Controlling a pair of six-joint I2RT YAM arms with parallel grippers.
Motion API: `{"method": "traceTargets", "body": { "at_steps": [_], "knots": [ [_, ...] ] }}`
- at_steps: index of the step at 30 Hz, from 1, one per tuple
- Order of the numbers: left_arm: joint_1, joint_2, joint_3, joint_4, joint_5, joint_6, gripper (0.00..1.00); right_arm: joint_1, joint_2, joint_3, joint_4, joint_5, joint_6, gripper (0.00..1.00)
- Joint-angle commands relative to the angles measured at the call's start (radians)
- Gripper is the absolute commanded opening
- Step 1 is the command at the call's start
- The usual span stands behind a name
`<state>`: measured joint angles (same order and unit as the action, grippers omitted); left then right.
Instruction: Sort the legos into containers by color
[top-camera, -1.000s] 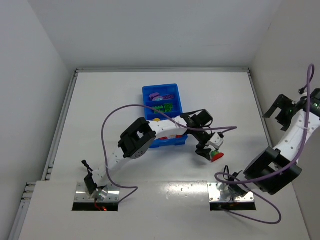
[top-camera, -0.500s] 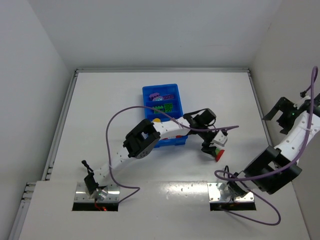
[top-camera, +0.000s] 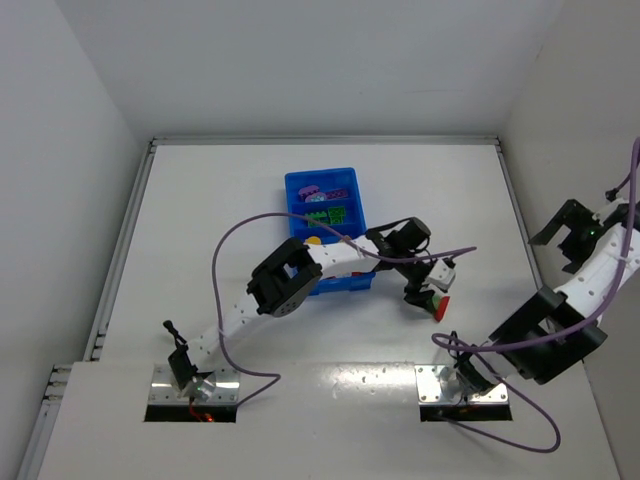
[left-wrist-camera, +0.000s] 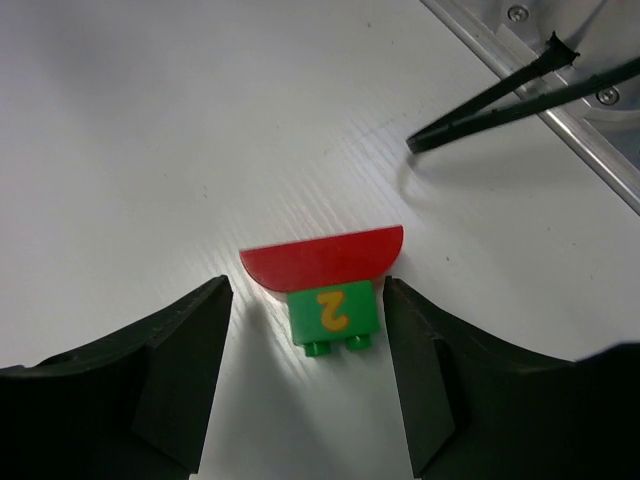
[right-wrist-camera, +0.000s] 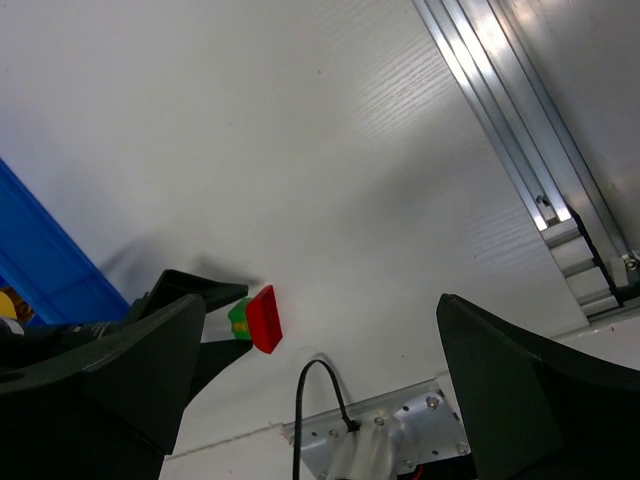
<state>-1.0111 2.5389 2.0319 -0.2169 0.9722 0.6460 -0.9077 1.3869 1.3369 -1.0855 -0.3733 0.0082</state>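
Left pincer (left-wrist-camera: 307, 290), apart, straddles red-and-green lego (left-wrist-camera: 330, 310) right of blue tray, poised to grab; right pincer (top-camera: 568, 222) gapes, idle.

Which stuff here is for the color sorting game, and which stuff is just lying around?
For the job:
- red-and-green lego on the table
- sorted legos in the blue tray
- left gripper, open around the loose lego

Just there:
- purple cable
- black cable
- metal rail
- right gripper, open, off to the side
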Motion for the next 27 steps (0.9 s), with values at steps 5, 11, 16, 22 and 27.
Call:
{"method": "traceTargets", "body": {
  "at_steps": [5, 11, 16, 22, 27],
  "knots": [
    [0.023, -0.126, -0.196, 0.082, -0.018, -0.025, 0.67, -0.019, 0.012, 0.022, -0.007, -0.044, -0.022, 1.0],
    [0.023, -0.137, -0.216, 0.1, -0.027, -0.029, 0.64, -0.028, 0.012, 0.013, -0.007, -0.075, -0.022, 1.0],
    [0.023, -0.128, -0.193, 0.16, -0.069, -0.107, 0.67, -0.037, 0.012, 0.013, -0.007, -0.084, -0.022, 1.0],
    [0.014, -0.094, -0.141, 0.169, -0.078, -0.152, 0.67, -0.037, 0.012, 0.013, -0.017, -0.084, -0.033, 1.0],
    [0.005, -0.085, -0.131, 0.169, -0.078, -0.143, 0.65, -0.037, 0.003, 0.022, -0.027, -0.084, -0.043, 1.0]
  ]
}}
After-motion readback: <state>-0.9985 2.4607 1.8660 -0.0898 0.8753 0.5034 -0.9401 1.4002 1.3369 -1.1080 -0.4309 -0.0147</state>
